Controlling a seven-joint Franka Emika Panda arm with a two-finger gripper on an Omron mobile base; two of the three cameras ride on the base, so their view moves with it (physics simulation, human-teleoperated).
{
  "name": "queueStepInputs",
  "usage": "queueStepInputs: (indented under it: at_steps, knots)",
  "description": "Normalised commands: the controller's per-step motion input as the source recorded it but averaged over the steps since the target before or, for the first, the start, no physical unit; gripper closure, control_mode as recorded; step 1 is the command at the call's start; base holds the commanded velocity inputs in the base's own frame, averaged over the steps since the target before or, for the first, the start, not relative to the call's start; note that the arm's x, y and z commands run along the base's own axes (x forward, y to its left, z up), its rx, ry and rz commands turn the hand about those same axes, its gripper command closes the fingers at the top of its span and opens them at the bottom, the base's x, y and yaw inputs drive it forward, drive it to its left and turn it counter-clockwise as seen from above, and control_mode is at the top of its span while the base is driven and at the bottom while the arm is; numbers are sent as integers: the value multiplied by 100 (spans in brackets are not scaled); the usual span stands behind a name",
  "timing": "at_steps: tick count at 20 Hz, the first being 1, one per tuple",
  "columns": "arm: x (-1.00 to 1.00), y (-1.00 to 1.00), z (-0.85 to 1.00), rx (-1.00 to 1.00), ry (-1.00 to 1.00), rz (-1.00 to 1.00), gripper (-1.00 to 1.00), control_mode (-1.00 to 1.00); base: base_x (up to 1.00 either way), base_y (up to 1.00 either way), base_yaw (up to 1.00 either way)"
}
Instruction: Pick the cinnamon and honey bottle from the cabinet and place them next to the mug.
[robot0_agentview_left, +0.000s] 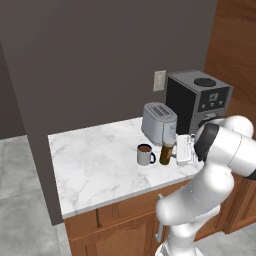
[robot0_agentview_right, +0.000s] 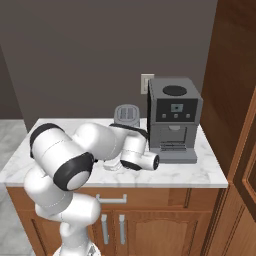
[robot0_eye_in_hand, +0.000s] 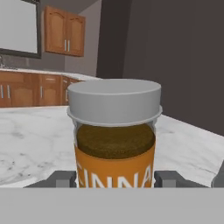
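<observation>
On the marble table (robot0_agentview_left: 95, 165), just right of the mug (robot0_agentview_left: 145, 155) and before the toaster (robot0_agentview_left: 159, 123), the gripper (robot0_agentview_left: 172, 150) jaws pinch the upright cinnamon (robot0_agentview_left: 166, 153) jar.

At the centre of the left base view we saw a silver toaster (robot0_agentview_left: 159, 122) standing on a white marble counter (robot0_agentview_left: 95, 165). To its right stood a black and grey coffee machine (robot0_agentview_left: 197, 100), and at upper centre a pale wall socket (robot0_agentview_left: 159, 80) sat on the dark wall. In the upper left of the hand view we made out wooden wall cupboards (robot0_eye_in_hand: 64, 32).
</observation>
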Motion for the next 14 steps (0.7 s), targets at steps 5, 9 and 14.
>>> queueStepInputs:
  at_steps: [5,9,14]
  knots:
    - [0,0,0,0,0,0,100,-100,0,0,0]
    - [0,0,0,0,0,0,-100,-100,0,0,0]
    - [0,0,0,0,0,0,-100,-100,0,0,0]
